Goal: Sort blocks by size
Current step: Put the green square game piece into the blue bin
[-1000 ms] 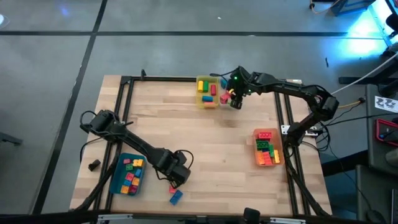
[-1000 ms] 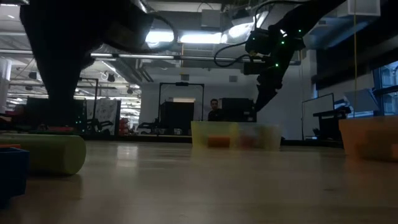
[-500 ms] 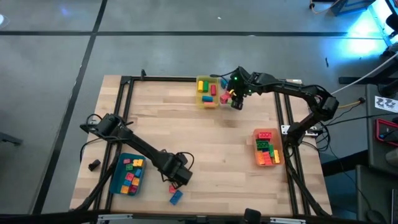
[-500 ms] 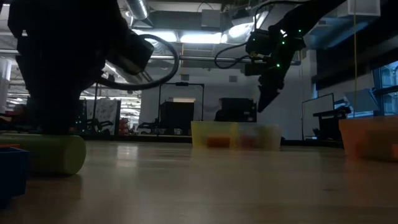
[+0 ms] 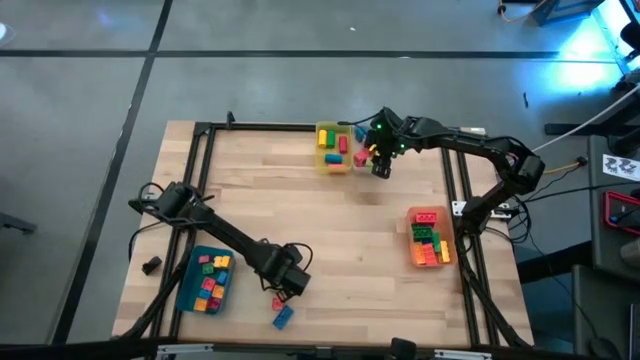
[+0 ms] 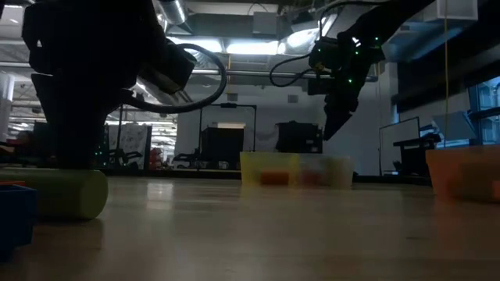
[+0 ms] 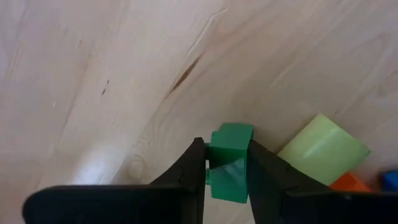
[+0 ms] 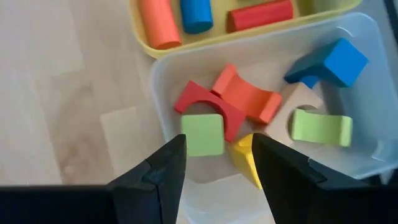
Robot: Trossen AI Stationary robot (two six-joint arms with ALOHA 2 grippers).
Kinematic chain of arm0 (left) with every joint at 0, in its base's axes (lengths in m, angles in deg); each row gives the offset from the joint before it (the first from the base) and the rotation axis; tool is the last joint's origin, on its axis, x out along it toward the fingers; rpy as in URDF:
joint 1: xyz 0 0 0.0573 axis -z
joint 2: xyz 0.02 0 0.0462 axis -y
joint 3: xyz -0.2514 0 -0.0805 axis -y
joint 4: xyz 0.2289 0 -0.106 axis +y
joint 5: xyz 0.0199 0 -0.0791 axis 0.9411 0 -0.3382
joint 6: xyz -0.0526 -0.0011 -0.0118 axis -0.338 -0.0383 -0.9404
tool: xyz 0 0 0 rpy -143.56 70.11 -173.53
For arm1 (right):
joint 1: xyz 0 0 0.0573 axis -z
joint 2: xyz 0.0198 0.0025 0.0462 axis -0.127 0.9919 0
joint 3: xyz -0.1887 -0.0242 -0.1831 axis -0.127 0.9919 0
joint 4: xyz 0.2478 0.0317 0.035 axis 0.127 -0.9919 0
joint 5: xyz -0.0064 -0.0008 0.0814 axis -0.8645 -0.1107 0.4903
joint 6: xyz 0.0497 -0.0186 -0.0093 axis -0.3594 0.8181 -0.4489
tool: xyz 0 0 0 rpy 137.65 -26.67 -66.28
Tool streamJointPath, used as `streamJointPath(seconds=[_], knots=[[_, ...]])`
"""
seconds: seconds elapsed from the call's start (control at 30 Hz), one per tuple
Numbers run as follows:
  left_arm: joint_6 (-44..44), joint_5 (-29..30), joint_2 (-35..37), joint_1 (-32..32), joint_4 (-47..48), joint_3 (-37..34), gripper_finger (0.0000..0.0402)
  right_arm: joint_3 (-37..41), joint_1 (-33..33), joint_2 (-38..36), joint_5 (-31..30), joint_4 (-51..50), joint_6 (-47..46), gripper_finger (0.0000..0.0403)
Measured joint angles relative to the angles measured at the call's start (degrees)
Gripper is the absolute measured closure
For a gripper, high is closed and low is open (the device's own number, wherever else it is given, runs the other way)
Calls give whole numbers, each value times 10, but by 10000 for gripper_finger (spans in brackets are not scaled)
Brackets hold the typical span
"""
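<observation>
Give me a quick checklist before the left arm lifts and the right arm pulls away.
1. Left tool shut on the small green plastic block: ok.
2. Pale green cylinder apart from the held block: cannot tell, they lie very close.
3. Right tool open and holding nothing: ok.
4. Right tool above the clear plastic bin: ok.
5. Teal bin beside the left arm, open on top: ok.

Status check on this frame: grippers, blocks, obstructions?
Left gripper shut on green block, near table edge. Right gripper open above clear bin. Nothing in the way.
</observation>
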Motion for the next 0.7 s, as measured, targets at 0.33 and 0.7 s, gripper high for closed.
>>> streamJointPath(seconds=[0.33,0.7], knots=[[42,-3,40,-32,6,6,334,0,-11,0,30,4,-23,217],[25,-104,188,-57,163,6,333,0,-163,0,49,33,-104,217]])
